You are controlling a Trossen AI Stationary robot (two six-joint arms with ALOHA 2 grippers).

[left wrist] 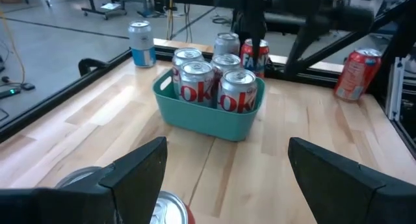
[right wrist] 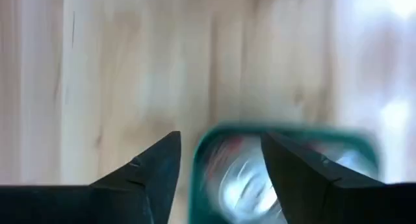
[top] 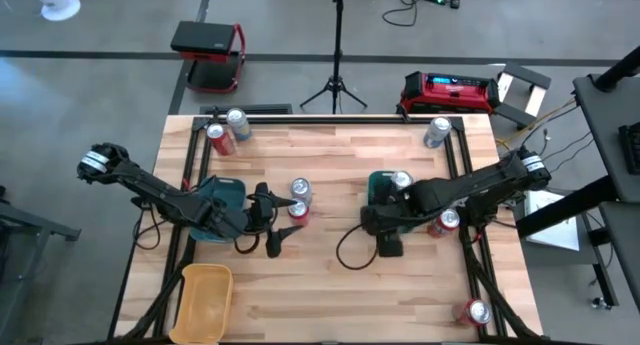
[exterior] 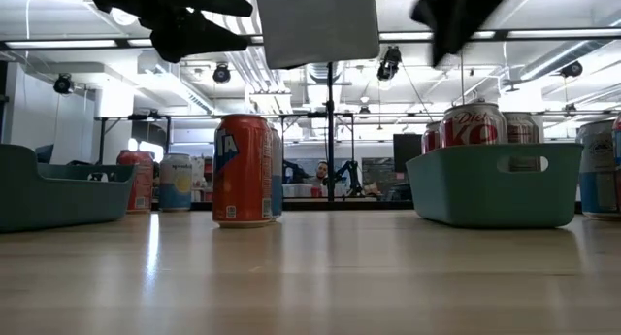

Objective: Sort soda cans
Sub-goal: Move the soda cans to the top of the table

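Note:
Two soda cans stand mid-table, a silver one point(top: 301, 189) and a red one point(top: 297, 211), the red one also in the low view point(exterior: 243, 170). My left gripper point(top: 270, 221) hovers open just left of them, raised above the table point(exterior: 184, 29); their tops point(left wrist: 170, 210) show low between its fingers. Several silver soda cans point(left wrist: 211, 84) stand in the right teal tray point(top: 378, 185). My right gripper point(right wrist: 221, 165) hangs open over that tray's near edge point(right wrist: 273, 130), pointing down.
An empty teal tray point(top: 222, 197) sits under my left arm, and a yellow tray point(top: 205, 297) lies near the front left. Loose cans stand at the far left point(top: 215, 137), far right point(top: 437, 132), right edge point(top: 446, 222) and front right point(top: 475, 312).

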